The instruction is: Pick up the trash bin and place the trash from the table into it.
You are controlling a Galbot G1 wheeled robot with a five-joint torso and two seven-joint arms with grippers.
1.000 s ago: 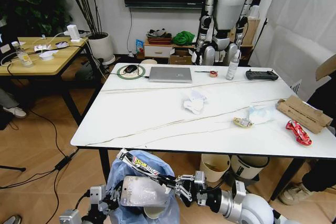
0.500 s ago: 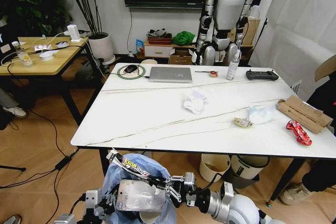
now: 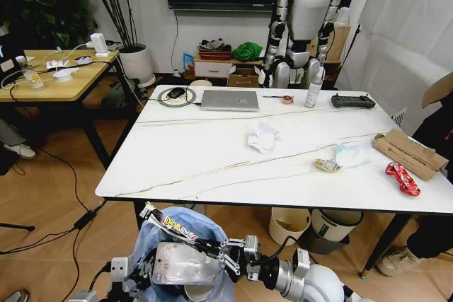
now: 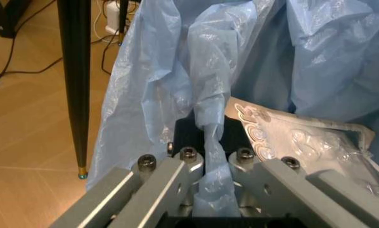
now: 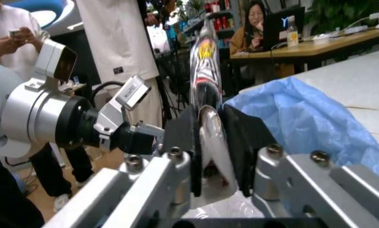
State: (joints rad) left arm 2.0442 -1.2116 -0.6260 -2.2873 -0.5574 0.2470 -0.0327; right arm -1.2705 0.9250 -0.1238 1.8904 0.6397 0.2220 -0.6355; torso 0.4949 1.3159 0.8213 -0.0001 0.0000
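Observation:
The trash bin point(image 3: 178, 240), lined with a pale-blue bag, stands just before the table's point(image 3: 205, 153) near edge. My left gripper point(image 3: 133, 274) is shut on a fold of the bag point(image 4: 207, 118). My right gripper point(image 3: 232, 254) is opening around a long printed wrapper point(image 3: 175, 228) that slants over the bin's mouth; its pads have the wrapper point(image 5: 205, 90) edge-on between them. A clear plastic pack point(image 3: 182, 265) lies across the opening. On the table lie crumpled tissues point(image 3: 262, 137), a small wrapper point(image 3: 327, 165), a pale tissue point(image 3: 352, 152), a cardboard piece point(image 3: 409, 152) and a red wrapper point(image 3: 402, 178).
At the table's far edge sit a silver laptop point(image 3: 229, 100), a black remote point(image 3: 352, 101) and a bottle point(image 3: 313, 90). A cream bin point(image 3: 289, 224) and a grey bin point(image 3: 333, 225) stand under the table. A humanoid robot point(image 3: 304, 26) stands behind it, a wooden table point(image 3: 49, 79) to the left.
My right gripper has moved left and lower with the printed wrapper, bringing it further over the bin. The clear pack has shifted left with it. The litter on the table has not moved.

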